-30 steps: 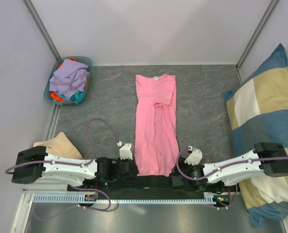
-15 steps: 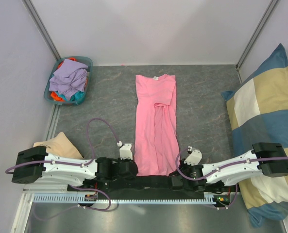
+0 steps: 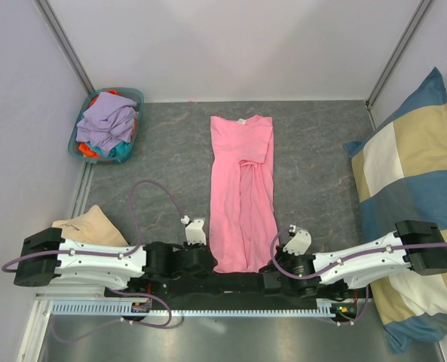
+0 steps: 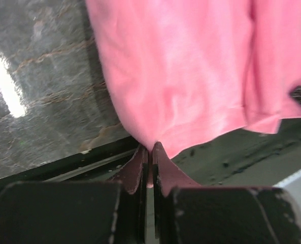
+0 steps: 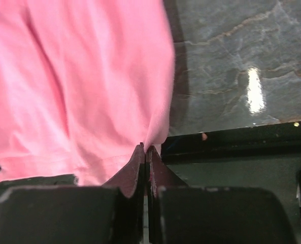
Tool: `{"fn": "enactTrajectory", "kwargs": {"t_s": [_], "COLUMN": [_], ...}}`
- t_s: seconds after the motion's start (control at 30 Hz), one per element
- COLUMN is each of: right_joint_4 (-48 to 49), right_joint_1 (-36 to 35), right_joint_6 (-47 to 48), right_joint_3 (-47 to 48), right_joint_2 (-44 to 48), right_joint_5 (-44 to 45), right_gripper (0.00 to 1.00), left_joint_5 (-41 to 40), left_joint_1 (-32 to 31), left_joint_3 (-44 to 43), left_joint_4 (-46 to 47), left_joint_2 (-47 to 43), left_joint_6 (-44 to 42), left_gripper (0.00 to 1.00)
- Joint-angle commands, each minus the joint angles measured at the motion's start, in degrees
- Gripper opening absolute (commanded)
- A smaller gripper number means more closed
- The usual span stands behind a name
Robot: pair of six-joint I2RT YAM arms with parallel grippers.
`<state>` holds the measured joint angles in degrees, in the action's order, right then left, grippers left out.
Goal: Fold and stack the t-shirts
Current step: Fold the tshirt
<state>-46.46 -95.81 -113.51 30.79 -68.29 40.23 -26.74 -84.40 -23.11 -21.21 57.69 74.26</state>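
Observation:
A bright pink t-shirt (image 3: 242, 192) lies lengthwise in the middle of the grey table, sides folded in, white neck label at the far end. My left gripper (image 3: 210, 265) is shut on its near left hem corner; the left wrist view shows pink cloth (image 4: 191, 76) pinched at my left gripper (image 4: 151, 148). My right gripper (image 3: 267, 270) is shut on the near right hem corner, the pink t-shirt (image 5: 89, 91) caught at my right gripper (image 5: 146, 148) in the right wrist view. More t-shirts (image 3: 106, 124), lavender, teal and orange, are piled in a basket.
A teal basket (image 3: 135, 98) stands at the far left corner. A beige cloth (image 3: 95, 225) lies at the near left. A large blue-and-cream checked cushion (image 3: 415, 196) fills the right side. A black rail (image 3: 231, 286) runs along the table's near edge between the arm bases.
Both grippers have closed on the pink t-shirt's near hem corners. The arms have risen slightly at the hem.

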Motion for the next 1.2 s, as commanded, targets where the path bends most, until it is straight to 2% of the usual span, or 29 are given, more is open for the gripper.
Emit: {"fn": "enactTrajectory", "kwargs": {"t_s": [0.0, 0.17, 0.3, 0.43, 0.57, 0.67, 0.8, 0.93, 1.17], "right_joint_4": [-5.1, -6.4, -6.2, -4.6, 0.5, 7.7, 13.9, 18.1, 30.5], "right_joint_1": [-0.3, 1.1, 4.8, 10.2, 17.1, 22.0, 27.1, 31.6, 43.5], "right_joint_6": [-0.1, 0.5, 3.9, 15.9, 27.9, 38.5, 46.9, 52.9, 61.9], "right_joint_3": [4.5, 6.1, 7.1, 11.0, 14.5, 15.1, 15.7, 16.5, 16.4], "right_joint_2": [1.4, 3.1, 4.2, 3.4, 2.2, 1.9, 0.1, -2.6, -7.4], "right_joint_5": [6.7, 11.3, 14.3, 16.8, 17.4, 15.0, 11.9, 9.3, 0.6], "right_gripper": [0.0, 0.0, 0.0, 0.0, 0.0, 0.0, 0.0, 0.0, 0.0], "left_joint_5": [-5.7, -8.3, -8.9, -8.8, -6.7, -3.9, -1.6, 1.1, 6.4], "left_joint_1": [-0.2, 0.2, 1.2, 3.4, 8.7, 13.2, 17.6, 22.0, 29.9], "left_joint_3": [-5.1, -7.6, -9.2, -11.5, -13.2, -14.2, -16.9, -17.8, -19.1], "left_joint_4": [-1.4, -1.5, -0.9, 0.3, 3.9, 7.5, 10.1, 12.9, 19.0], "left_joint_2": [-2.2, -1.1, 1.1, 2.7, 3.0, 3.7, 6.2, 8.5, 12.9], "left_joint_6": [-2.5, -5.1, -6.4, -10.0, -15.7, -20.5, -26.2, -29.2, -33.1], "left_gripper": [0.02, 0.02, 0.02, 0.02, 0.02, 0.02, 0.02, 0.02, 0.02]}}
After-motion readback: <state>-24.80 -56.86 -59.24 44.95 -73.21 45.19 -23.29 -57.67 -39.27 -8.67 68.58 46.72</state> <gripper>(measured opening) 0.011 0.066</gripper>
